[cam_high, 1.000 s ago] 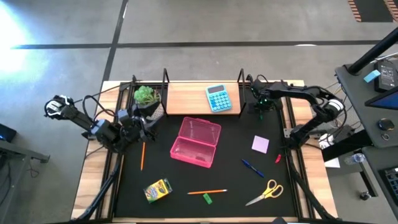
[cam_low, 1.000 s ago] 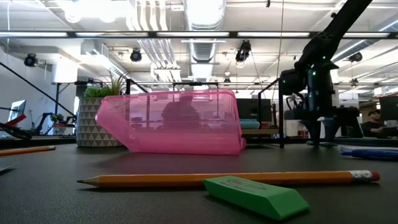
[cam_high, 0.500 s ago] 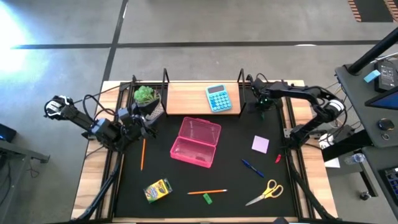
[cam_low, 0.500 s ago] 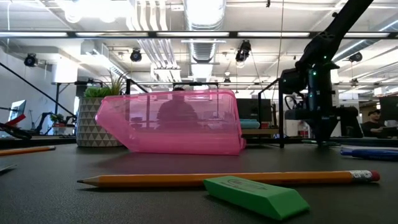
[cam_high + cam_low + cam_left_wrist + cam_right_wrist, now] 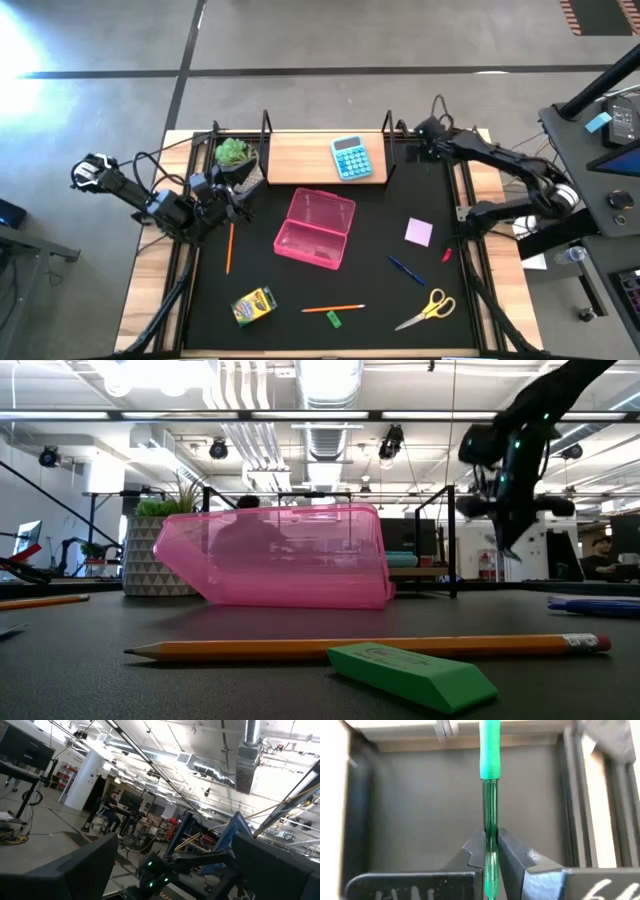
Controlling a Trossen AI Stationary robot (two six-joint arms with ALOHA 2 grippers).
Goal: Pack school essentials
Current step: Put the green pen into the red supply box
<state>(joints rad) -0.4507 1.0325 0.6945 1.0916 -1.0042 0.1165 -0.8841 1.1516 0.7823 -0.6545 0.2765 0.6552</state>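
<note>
My right gripper hangs above the mat's far right corner and is shut on a clear green pen; it also shows in the low view. My left gripper waits at the mat's left edge beside the potted plant, open and empty. The open pink pencil case lies mid-mat. Lying flat on the mat are two orange pencils, a green block, the crayon box, a blue pen and the scissors. My right gripper pinches the green pen's clear barrel between its two fingers. The pen runs along the fingers and sticks out past their tips, its brighter green end farthest out. The fingers point down, and the pen hangs clear of the mat.
A light-blue calculator lies on the wooden shelf at the far edge, between black frame posts. A purple note and a small red bit lie on the mat's right side. Bare mat lies in front of the case.
My right gripper has risen from the mat at the far right corner and shifted a little toward the far edge.
</note>
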